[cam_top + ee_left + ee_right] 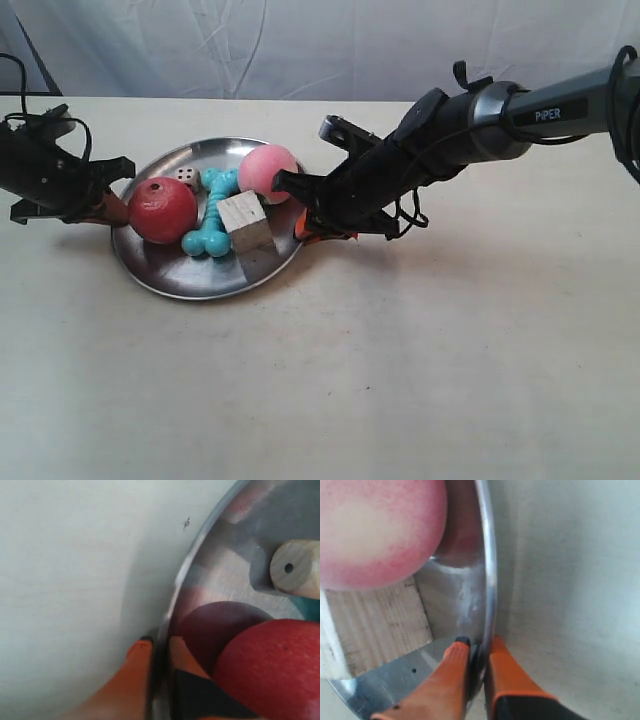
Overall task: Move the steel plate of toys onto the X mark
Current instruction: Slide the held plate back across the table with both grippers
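Showing a two-handed rim grip, the exterior view has the steel plate on the pale table toward that view's 9 o'clock side, with its toys loose inside: red ball-like fruit at the dish's 9 o'clock, small die at 11, pink peach at 1, turquoise bone near the centre, and wooden cube at 4. The left gripper is nearly closed, its orange fingers pinching the raised rim beside the red fruit, one inside the dish and one outside. The right gripper is pinched on the opposite rim in the same way, beside the peach and cube. On the plate's own face these holds sit at about 9 and 3 o'clock. Whether the dish is resting on the table or lifted clear of it cannot be told. A tiny dark mark lies on the table just outside the rim in the left wrist view. It is probably the X mark, though too small to read as a cross. The plate is judged stiff and light but slick, so the thin rim is the only practical hold, and narrow pads could slip on it. Both round fruits would roll at any tilt, so opposed grips and a level carry are advisable.
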Available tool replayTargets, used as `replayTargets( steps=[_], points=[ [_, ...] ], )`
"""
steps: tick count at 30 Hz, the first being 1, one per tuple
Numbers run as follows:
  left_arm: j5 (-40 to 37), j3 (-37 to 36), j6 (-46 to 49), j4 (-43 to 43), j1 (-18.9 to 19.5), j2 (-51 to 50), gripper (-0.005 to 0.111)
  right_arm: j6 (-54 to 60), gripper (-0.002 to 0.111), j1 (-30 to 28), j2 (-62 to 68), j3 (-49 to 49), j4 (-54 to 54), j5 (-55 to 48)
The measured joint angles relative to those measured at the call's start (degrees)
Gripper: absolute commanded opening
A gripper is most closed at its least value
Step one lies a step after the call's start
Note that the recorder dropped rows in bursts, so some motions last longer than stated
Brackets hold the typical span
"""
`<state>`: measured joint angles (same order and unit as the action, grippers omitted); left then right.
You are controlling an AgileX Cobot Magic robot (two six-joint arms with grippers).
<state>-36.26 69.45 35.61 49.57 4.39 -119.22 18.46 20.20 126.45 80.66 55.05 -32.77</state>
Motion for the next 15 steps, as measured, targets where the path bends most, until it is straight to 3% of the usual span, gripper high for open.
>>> replayTargets(
  steps=[10, 15],
  points=[
    [-0.3, 0.4, -0.6, -2.5, -0.5, -0.3, 0.003, -2.5, 0.001, 0.1, 0.5, 0.1, -2.7, 0.0],
    [-1.1, 0.6, -0.8, -4.7, -0.6, -0.4, 0.024, -3.8, 0.031, 0.2, 1.3, 0.2, -3.8, -0.2]
  ],
)
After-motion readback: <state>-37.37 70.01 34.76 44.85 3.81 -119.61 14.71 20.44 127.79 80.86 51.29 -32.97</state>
